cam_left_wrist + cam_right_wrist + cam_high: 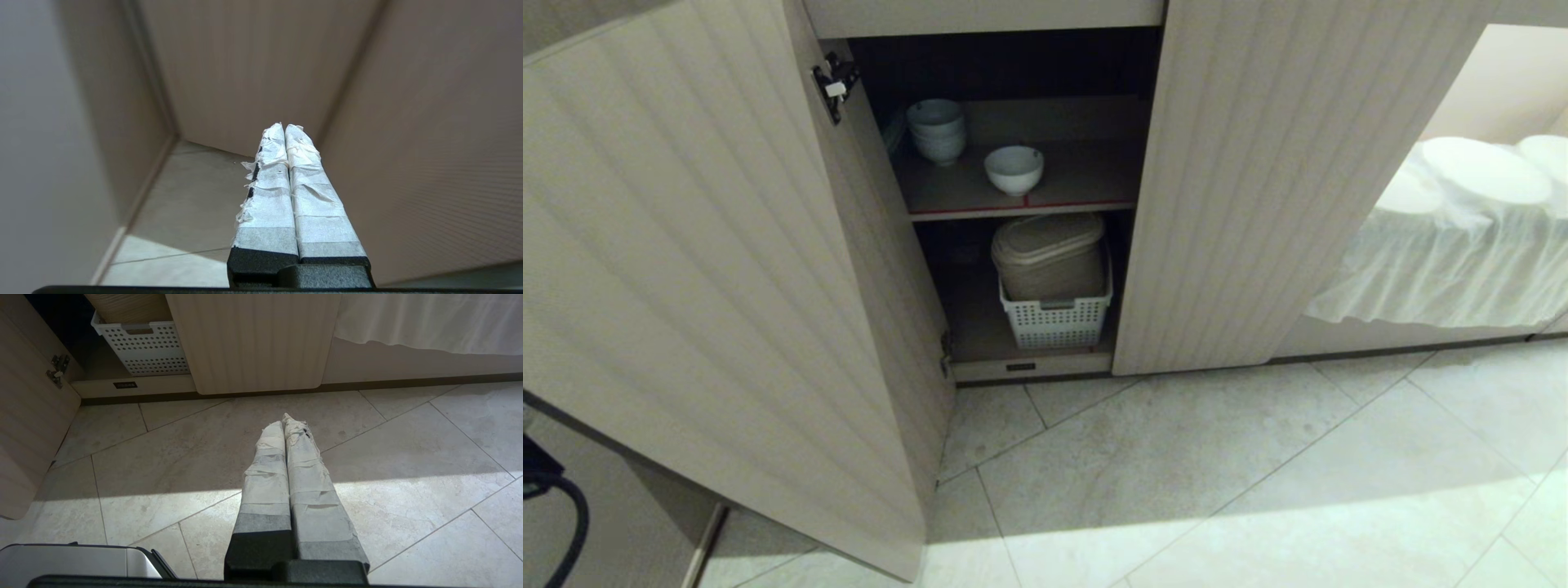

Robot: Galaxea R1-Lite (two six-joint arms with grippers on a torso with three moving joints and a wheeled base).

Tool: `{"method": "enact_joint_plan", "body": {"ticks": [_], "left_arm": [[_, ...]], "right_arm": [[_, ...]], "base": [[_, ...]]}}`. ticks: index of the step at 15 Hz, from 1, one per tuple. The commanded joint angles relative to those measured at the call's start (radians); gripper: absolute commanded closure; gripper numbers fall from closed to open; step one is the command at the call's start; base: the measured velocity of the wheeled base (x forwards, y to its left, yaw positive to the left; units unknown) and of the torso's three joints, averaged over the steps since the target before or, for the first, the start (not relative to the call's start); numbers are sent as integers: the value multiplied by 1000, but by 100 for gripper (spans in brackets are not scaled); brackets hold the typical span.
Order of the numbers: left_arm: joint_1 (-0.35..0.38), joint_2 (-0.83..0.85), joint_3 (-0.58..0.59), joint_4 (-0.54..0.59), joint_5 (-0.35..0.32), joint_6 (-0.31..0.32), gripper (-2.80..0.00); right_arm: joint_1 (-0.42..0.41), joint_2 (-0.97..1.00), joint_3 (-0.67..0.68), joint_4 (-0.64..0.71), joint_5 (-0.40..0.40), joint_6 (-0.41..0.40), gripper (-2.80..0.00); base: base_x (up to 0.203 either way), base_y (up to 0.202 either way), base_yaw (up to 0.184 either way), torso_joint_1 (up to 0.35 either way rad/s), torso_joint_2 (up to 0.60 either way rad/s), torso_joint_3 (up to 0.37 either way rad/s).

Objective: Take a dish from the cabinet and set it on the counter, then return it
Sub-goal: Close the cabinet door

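Note:
The cabinet [1225, 204] stands with its left fluted door [711, 269] swung wide open. On its upper shelf, edged in red, a single white dish [1014, 169] sits upright near the front. Behind it to the left is a stack of white bowls [937, 129]. Neither gripper appears in the head view. My left gripper [284, 127] is shut and empty, low behind the open door, facing beige panels and floor. My right gripper [287, 419] is shut and empty, hanging over the floor tiles before the cabinet. The counter is out of view.
On the bottom shelf a white perforated basket [1058, 318] holds a beige lidded container [1049, 255]. To the right of the cabinet, white cloth [1445, 269] drapes over a ledge with white round things [1486, 171] on top. Pale floor tiles [1217, 474] spread in front.

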Motion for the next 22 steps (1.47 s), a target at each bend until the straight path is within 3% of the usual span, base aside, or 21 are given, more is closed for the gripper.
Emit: {"method": "enact_joint_plan", "body": {"ticks": [1, 3, 7, 12, 17, 22], "left_arm": [[1, 16, -6, -2, -48, -4, 0], [1, 25, -22, -1, -97, -27, 0], [1, 66, -59, -1, -112, -88, 0], [2, 74, -70, 3, -188, -154, 0], [0, 84, -70, 3, -304, -229, 0], [-10, 86, -61, 3, -336, -234, 0]], "right_arm": [[0, 0, 0, 0, 0, 0, 0], [1, 0, 0, 0, 0, 0, 0], [0, 0, 0, 0, 0, 0, 0], [0, 0, 0, 0, 0, 0, 0], [0, 0, 0, 0, 0, 0, 0], [1, 0, 0, 0, 0, 0, 0]], "base": [[0, 0, 0, 0, 0, 0], [0, 0, 0, 0, 0, 0], [0, 0, 0, 0, 0, 0], [0, 0, 0, 0, 0, 0], [0, 0, 0, 0, 0, 0], [0, 0, 0, 0, 0, 0]]}}
